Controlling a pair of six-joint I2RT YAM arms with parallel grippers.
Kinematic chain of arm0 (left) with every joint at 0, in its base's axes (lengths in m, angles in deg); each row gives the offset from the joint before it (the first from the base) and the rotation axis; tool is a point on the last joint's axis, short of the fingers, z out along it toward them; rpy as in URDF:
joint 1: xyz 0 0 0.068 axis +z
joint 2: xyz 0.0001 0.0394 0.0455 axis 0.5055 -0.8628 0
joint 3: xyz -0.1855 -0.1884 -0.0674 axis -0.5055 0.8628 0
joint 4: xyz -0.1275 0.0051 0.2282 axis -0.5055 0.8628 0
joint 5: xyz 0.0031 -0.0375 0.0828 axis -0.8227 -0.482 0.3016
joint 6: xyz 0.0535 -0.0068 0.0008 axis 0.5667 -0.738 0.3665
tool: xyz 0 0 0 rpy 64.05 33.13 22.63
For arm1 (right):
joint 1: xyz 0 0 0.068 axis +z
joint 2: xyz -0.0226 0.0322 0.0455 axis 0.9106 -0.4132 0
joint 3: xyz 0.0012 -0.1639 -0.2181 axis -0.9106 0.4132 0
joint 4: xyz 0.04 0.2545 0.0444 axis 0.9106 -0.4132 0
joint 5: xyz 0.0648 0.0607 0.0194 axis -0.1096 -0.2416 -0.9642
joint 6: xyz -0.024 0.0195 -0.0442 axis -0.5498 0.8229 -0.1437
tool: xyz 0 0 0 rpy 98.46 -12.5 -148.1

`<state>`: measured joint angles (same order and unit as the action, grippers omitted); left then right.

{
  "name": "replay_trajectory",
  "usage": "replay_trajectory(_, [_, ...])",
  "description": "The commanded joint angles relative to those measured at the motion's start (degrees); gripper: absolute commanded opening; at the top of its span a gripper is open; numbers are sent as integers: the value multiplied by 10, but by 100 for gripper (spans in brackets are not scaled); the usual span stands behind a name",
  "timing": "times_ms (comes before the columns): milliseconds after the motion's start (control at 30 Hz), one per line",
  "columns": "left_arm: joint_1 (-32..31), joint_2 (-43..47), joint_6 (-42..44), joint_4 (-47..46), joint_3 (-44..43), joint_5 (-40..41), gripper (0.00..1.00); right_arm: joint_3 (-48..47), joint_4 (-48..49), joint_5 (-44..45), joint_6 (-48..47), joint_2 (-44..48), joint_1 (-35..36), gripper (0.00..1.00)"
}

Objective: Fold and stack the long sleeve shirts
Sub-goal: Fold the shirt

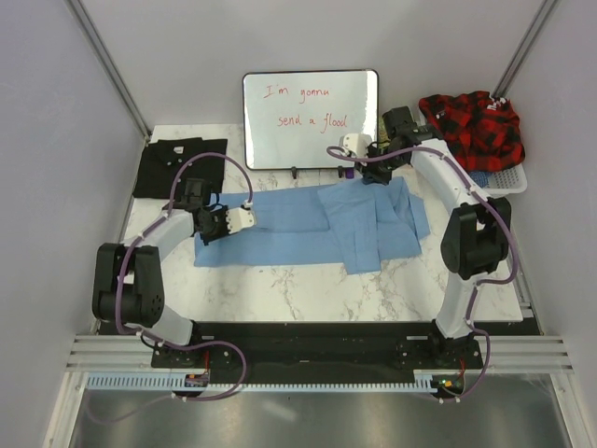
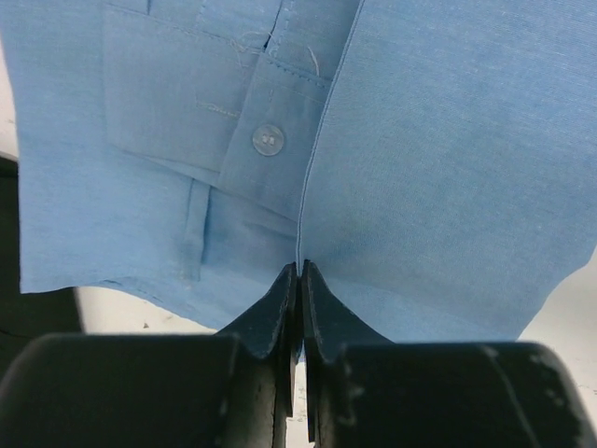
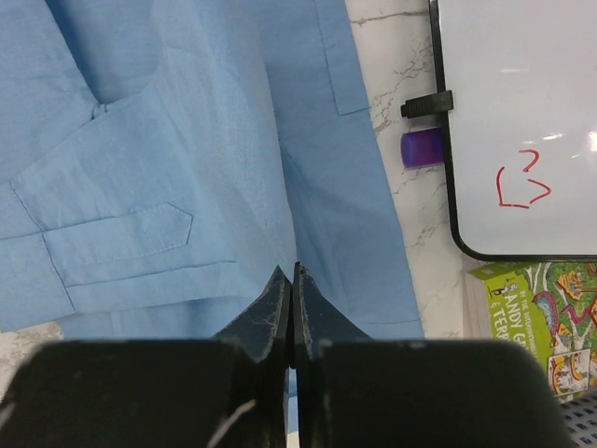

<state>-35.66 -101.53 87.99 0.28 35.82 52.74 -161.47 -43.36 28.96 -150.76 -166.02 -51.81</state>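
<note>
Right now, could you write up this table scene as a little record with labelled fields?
Centre of table: light blue cloth shirt, spread out, partly folded
Far left: black cloth shirt, folded
Left claw: shut, pinching blue shirt near its left end
Right claw: shut, pinching its far edge
Back: whiteboard with red writing
Far right: red-black plaid garment in white basket

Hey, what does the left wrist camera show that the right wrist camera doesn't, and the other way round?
Only the left wrist view: a pale button on a cuff. Only the right wrist view: the whiteboard corner with red marks, a small purple object beside its edge, and a green printed book. Both: the light blue shirt filling most of the picture, with the left gripper and the right gripper each shut on its cloth.
</note>
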Motion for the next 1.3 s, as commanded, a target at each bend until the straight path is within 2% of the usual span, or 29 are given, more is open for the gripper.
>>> replay_trajectory(0, [5,-27,-30,-28,-12,17,12,10,53,7,23,-6,5,10])
replay_trajectory(67, [6,-38,-54,-27,-27,23,18,6,62,17,46,-10,5,29])
replay_trajectory(100, [14,-40,-65,-19,-46,21,26,-8,62,35,83,-12,4,46])
replay_trajectory(133, [21,-41,-93,-5,-61,2,30,-16,62,43,102,-9,1,54])
replay_trajectory(200, [41,-37,-117,50,-107,-27,44,-44,40,50,138,7,-20,71])
replay_trajectory(267, [44,-11,-136,67,-116,-49,48,-53,-9,23,182,24,-52,76])
replay_trajectory(367, [39,31,-158,94,-110,-80,51,-10,-79,1,209,68,-83,73])
replay_trajectory(433, [21,39,-177,104,-97,-81,52,68,-100,-1,216,108,-94,66])
replay_trajectory(467, [8,39,-180,105,-91,-78,51,93,-104,6,212,119,-96,56])
replay_trajectory(567, [1,26,-201,104,-67,-84,50,185,-96,32,206,146,-96,41])
replay_trajectory(667, [0,6,-225,103,-53,-77,48,249,-70,70,205,144,-96,34])
replay_trajectory(833, [1,-27,-229,69,-18,-29,47,304,9,132,215,105,-96,30])
replay_trajectory(1067, [6,-69,-208,48,2,26,47,348,63,215,217,54,-95,26])
replay_trajectory(1200, [10,-53,-163,49,29,33,46,370,61,232,215,56,-95,26])
replay_trajectory(1267, [13,-9,-148,64,32,-3,46,370,46,213,215,70,-95,27])
